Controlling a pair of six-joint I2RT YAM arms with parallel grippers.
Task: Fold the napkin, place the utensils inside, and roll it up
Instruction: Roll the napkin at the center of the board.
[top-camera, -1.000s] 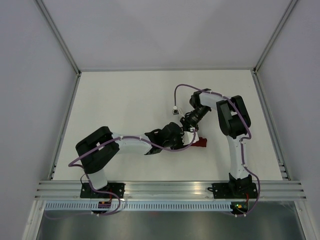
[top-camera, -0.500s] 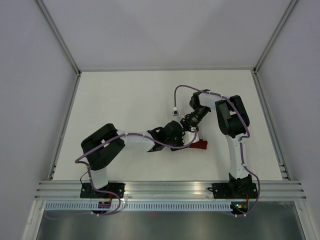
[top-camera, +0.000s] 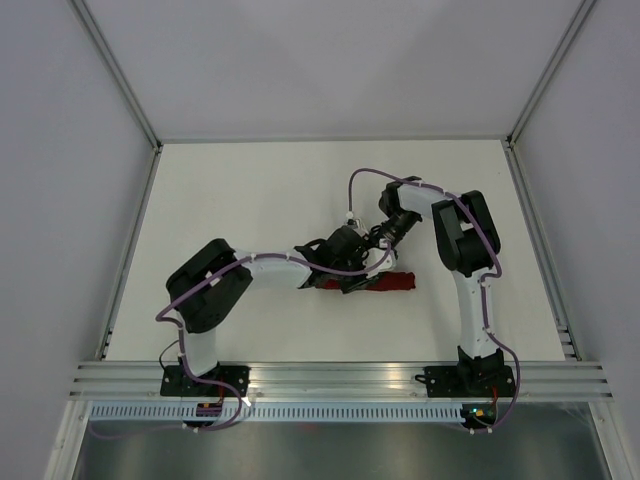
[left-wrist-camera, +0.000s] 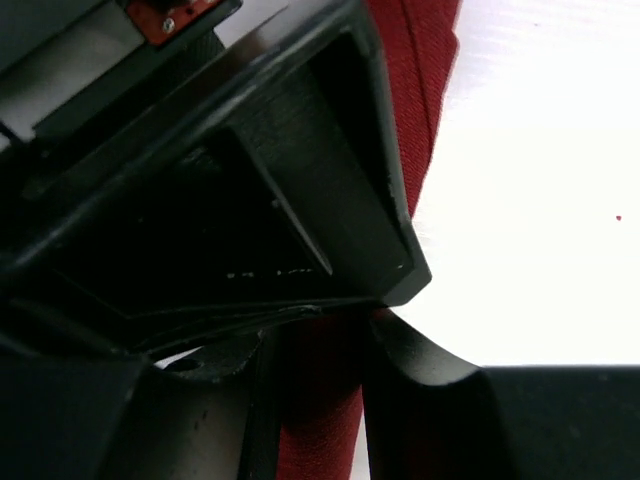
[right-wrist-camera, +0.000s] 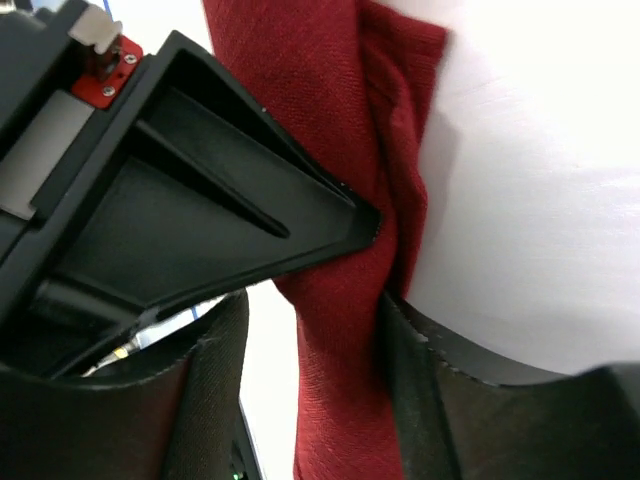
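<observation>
On the white table (top-camera: 230, 220), both arms reach to one spot right of centre. The left arm stretches in low from its base. The right arm doubles back from the far side.

The napkin (top-camera: 396, 282) lies under them as a narrow dark red band. Its long axis runs left to right, roughly parallel to the near edge. Its right end shows bare beyond the arms, on the right arm's side, and a short tip shows at the left.

The left tool (left-wrist-camera: 322, 345) straddles the band crosswise, narrowed so that cloth fills the gap between its fingers (left-wrist-camera: 420, 400). The right tool (right-wrist-camera: 315, 310) sits just beside it, its wedge-shaped housing crowding both wrist views. It is opening around the same band.

The two tools appear equally close to the cloth, so any further rolling would likely turn across that left-to-right axis.

The utensils are not visible in any view, and whether they lie inside the folds cannot be told.
</observation>
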